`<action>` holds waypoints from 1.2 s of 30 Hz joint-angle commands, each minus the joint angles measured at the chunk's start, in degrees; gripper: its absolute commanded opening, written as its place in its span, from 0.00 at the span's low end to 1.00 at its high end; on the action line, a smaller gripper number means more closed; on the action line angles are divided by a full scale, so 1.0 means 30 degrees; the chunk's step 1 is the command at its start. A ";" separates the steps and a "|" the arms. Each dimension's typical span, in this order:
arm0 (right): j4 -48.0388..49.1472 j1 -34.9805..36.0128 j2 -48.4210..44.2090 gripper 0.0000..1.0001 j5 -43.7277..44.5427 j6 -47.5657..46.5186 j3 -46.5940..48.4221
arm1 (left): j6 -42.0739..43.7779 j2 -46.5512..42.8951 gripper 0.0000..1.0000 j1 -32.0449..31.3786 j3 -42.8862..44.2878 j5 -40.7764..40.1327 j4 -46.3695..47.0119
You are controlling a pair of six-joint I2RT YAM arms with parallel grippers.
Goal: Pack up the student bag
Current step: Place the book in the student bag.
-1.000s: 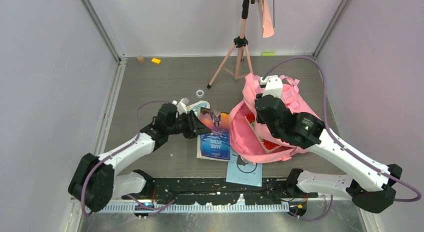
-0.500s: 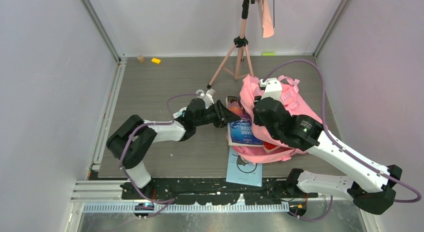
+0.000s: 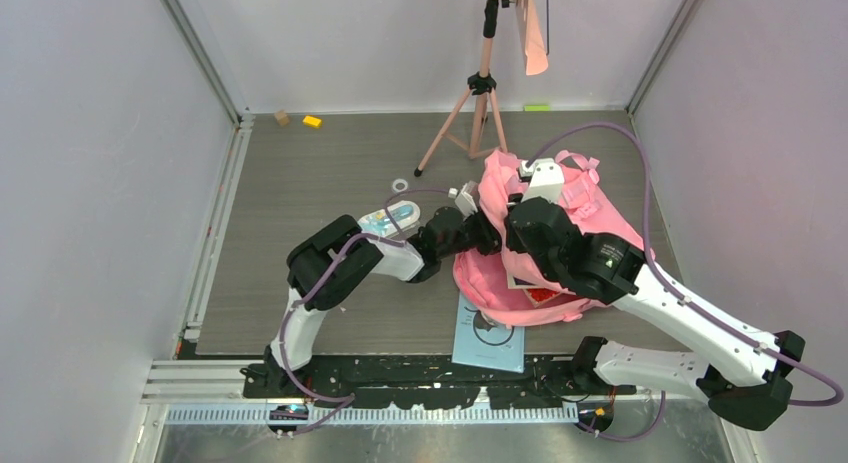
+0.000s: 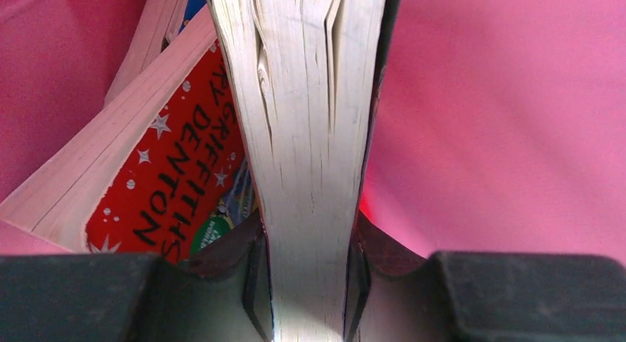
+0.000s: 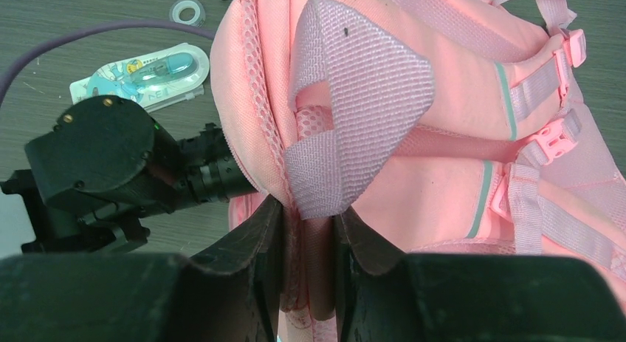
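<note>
Pink student bag (image 3: 590, 218) lies right of table centre, mouth open toward the left arm. Inside, left wrist view: a red paperback (image 4: 173, 165), cover lettering partly readable as "GRIFFITHS" and "DENTON" with white stars, lying against the pink lining. Left gripper (image 4: 306, 283) reaches into the bag mouth, jaws clamped on a thick book (image 4: 306, 128), page edges facing the camera. Right gripper (image 5: 306, 246) pinches the bag's rim beside the webbing carry loop (image 5: 354, 105). Outside the bag: blister pack (image 5: 144, 72) and tape roll (image 5: 186, 9) on the table, light-blue booklet (image 3: 490, 338) near the front edge; its print is unreadable.
</note>
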 commanded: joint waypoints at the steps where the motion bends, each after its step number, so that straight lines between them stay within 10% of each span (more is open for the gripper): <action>1: 0.2722 0.0057 -0.0769 0.00 0.0608 0.0642 0.0089 | 0.2136 0.0114 0.00 -0.0488 0.1150 -0.2017 0.2338; 17: 0.2862 0.0055 -0.1499 0.00 0.1624 0.0160 -0.0543 | 0.9614 -0.4782 0.88 -0.0485 0.1537 -0.3157 -1.0653; 36: 0.2862 0.0055 -0.1281 0.01 0.1666 -0.0008 -0.0692 | 1.1773 -1.0691 1.00 0.0191 -0.2522 -0.6269 -1.6777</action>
